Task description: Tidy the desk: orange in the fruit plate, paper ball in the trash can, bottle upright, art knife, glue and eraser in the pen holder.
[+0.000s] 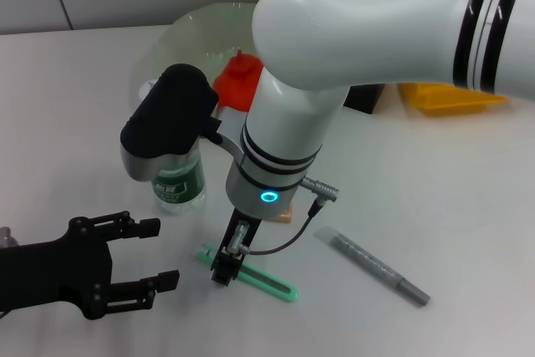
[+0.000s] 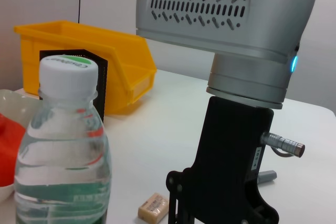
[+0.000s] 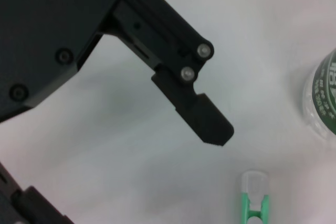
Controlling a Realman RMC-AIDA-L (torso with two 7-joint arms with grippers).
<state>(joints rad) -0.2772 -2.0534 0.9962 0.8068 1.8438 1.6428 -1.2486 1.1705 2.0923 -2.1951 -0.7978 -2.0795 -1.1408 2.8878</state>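
My right gripper [image 1: 227, 267] points straight down and touches the left part of the green art knife [image 1: 266, 282] [image 3: 254, 203], which lies flat on the table. The water bottle [image 1: 180, 183] [image 2: 60, 145] stands upright just left of that arm. A beige eraser [image 1: 284, 216] [image 2: 154, 206] lies under the right wrist. The grey glue stick [image 1: 374, 267] lies to the right. An orange-red orange [image 1: 238, 81] sits in the pale green fruit plate [image 1: 180, 35]. The black mesh pen holder [image 2: 79, 77] stands behind. My left gripper [image 1: 163, 252] waits open at front left, one of its fingers [image 3: 205, 121] near the knife's end. Paper ball and trash can are out of view.
A yellow bin [image 1: 451, 98] [image 2: 105, 51] stands at the back right behind the pen holder. A small whitish thing [image 1: 148, 86] shows beside the plate's left rim; I cannot tell what it is. The big white right arm [image 1: 334, 31] hides the table's middle.
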